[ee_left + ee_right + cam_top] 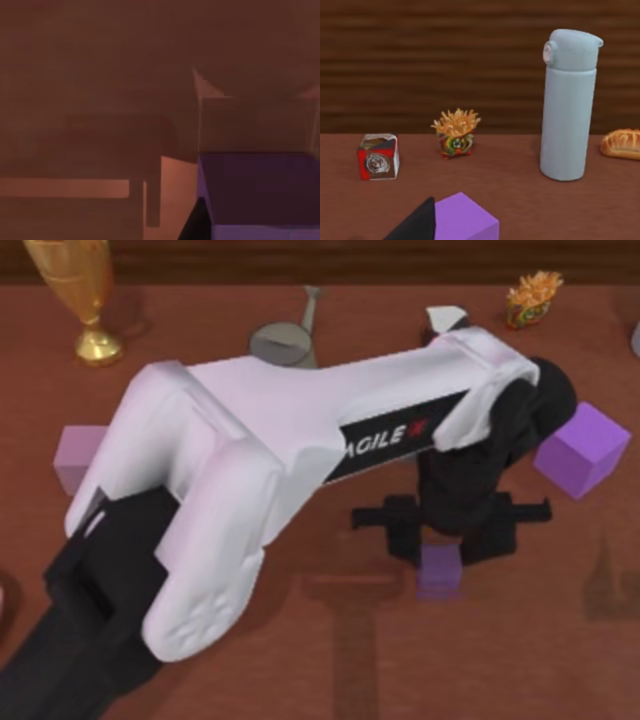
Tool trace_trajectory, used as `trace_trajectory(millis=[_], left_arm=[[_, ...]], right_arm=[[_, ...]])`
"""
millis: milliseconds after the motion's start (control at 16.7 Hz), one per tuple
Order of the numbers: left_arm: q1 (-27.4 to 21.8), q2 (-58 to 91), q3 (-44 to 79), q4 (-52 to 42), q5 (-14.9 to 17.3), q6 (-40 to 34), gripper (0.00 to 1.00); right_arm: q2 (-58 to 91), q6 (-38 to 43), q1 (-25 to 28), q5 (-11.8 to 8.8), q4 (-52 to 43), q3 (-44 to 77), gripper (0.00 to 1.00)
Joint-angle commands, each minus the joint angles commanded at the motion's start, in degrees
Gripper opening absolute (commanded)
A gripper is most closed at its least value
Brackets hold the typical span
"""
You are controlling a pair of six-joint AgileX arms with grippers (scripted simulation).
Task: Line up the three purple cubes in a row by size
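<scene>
My left gripper [440, 552] was over the small dark violet matte cube [439, 571] at table centre, faces square to the table edges. The large bright purple cube [581, 449] lay right, turned diagonally; the pale lilac-pink cube [80, 455] left.

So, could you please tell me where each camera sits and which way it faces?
Top view: above the table, looking down; left arm reaches across, its end effector over the small dark violet cube.
Left wrist view: close above the table, facing that cube.
Right wrist view: low, facing the back wall, fries, carton, bottle.
Shared: top and right wrist views show the large bright purple cube.
</scene>
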Motion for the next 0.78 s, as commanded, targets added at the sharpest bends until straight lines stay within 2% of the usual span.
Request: trace_trajectory(millis=[300, 780], left_arm=[[0.00, 0.00, 0.00, 0.00, 0.00, 0.00, 0.98], [0.00, 0.00, 0.00, 0.00, 0.00, 0.00, 1.00]], right_arm=[[0.00, 0.00, 0.00, 0.00, 0.00, 0.00, 1.00], [0.00, 0.00, 0.00, 0.00, 0.00, 0.00, 1.00]])
